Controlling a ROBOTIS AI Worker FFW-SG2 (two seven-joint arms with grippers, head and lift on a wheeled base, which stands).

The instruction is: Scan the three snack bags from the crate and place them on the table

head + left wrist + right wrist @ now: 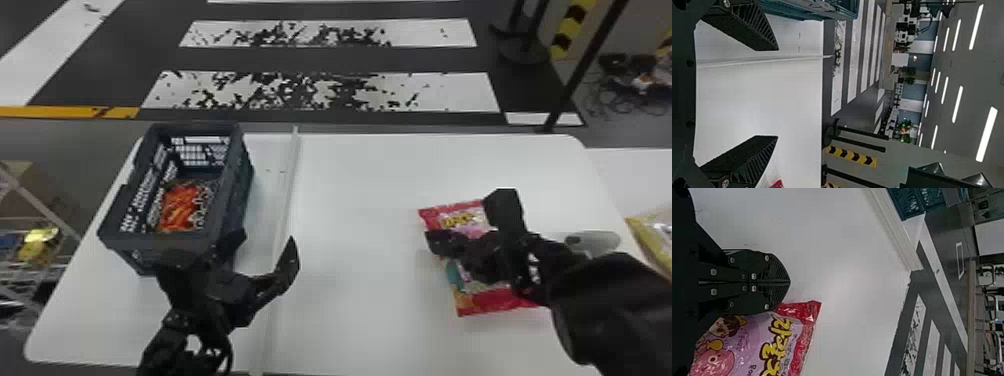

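In the head view, my left gripper (263, 250) stands open by the near right corner of the dark crate (232, 200); an orange-red snack bag (182, 207) lies inside the crate. The left wrist view has the left gripper (774, 94) with its fingers wide apart and nothing between them. On the right of the table a red and pink snack bag (475, 300) lies flat, partly covered by my right gripper (434, 243). In the right wrist view the right gripper (789, 282) is shut with nothing in it, beside the pink bag (750, 344).
A pale raised strip (287, 200) crosses the white table (360, 200) between crate and bag. A grey rounded object (597, 242) lies behind the right arm. Another yellow-edged bag (655, 235) is at the far right. Barrier posts stand beyond the table.
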